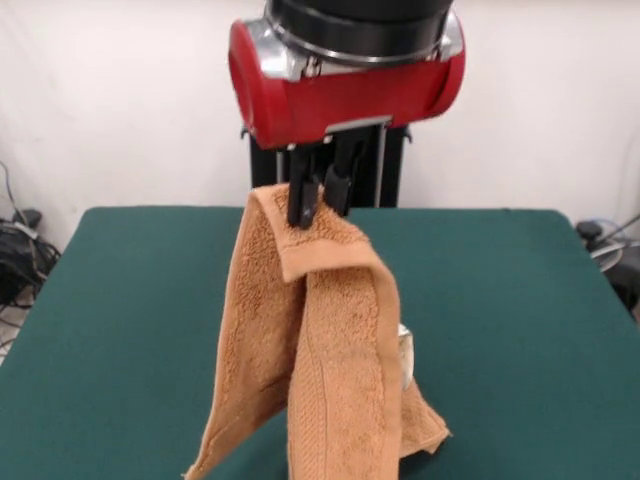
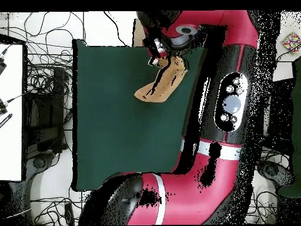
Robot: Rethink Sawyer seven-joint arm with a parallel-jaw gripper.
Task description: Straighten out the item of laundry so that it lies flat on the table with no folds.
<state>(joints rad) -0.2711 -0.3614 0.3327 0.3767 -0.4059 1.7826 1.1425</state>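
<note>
- The gripper (image 1: 318,205) hangs below the red arm (image 1: 345,85), its dark fingers pinched together on a top fold of the towel (image 1: 320,350).
- The towel dangles from that pinch in long vertical folds, doubled over itself (a small white tag (image 1: 404,355) shows at its right side), with its lower corners reaching down to the table (image 1: 120,300).
- From overhead, the towel (image 2: 161,82) appears as a narrow bunched strip near the table's (image 2: 117,129) far edge.
- Judged from this, nothing lies flat yet: lowering, spreading and smoothing all remain.
</note>
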